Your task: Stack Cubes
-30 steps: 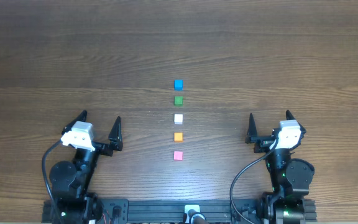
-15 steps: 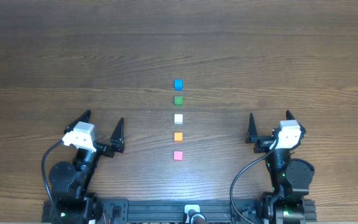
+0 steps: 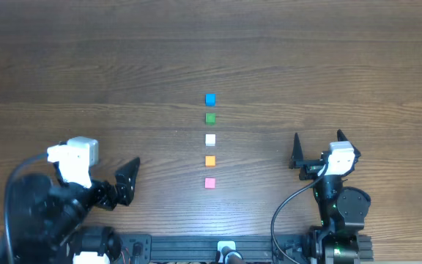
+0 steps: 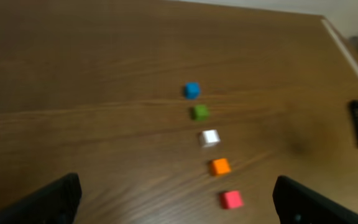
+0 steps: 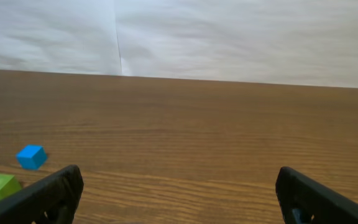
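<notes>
The fingers [image 4: 58, 199] of the left gripper [image 4: 176, 183] are spread wide apart, with nothing between them. The fingers [image 5: 51, 193] of the right gripper [image 3: 318, 139] are spread wide too, and hold nothing.

Five little cubes sit on the brown wooden table [image 3: 343, 59], in one straight row between the two arms. The row runs away from the arms' bases. No cube touches another, and none is stacked yet.

Closest to the bases is the small pink cube [image 3: 209, 183]. Next is the small orange cube [image 3: 210, 160], then the small white cube [image 3: 210, 139], then the small green cube [image 3: 210, 118]. The small blue cube [image 3: 210, 99] is the farthest.

The left gripper is tipped toward the row, and all five cubes lie in front of its fingers, a bit toward the right arm's side. The right gripper points straight up the table, with the row off to its left. So the left arm looks better set for the first grab, likely the pink or orange cube.
</notes>
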Robot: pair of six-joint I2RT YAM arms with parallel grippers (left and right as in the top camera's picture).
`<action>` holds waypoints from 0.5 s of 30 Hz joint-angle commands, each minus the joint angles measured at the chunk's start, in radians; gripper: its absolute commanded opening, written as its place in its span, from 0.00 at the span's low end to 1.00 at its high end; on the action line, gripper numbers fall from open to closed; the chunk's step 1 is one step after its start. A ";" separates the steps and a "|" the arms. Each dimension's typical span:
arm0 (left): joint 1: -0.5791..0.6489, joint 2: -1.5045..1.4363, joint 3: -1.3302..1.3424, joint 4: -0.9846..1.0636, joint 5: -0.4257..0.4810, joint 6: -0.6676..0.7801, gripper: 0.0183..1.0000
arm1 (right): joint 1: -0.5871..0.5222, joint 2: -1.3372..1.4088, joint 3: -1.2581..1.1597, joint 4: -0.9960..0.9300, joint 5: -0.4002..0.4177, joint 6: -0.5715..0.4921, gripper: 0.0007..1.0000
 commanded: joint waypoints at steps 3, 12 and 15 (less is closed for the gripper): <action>-0.010 0.192 0.166 -0.166 0.079 -0.076 0.99 | -0.005 -0.008 -0.005 -0.003 -0.015 0.002 0.99; -0.318 0.317 0.166 -0.159 -0.134 -0.295 0.99 | -0.005 -0.008 -0.005 -0.003 -0.015 0.002 0.99; -0.480 0.404 0.166 -0.107 -0.190 -0.391 0.99 | -0.005 -0.008 -0.005 -0.003 -0.015 0.002 0.99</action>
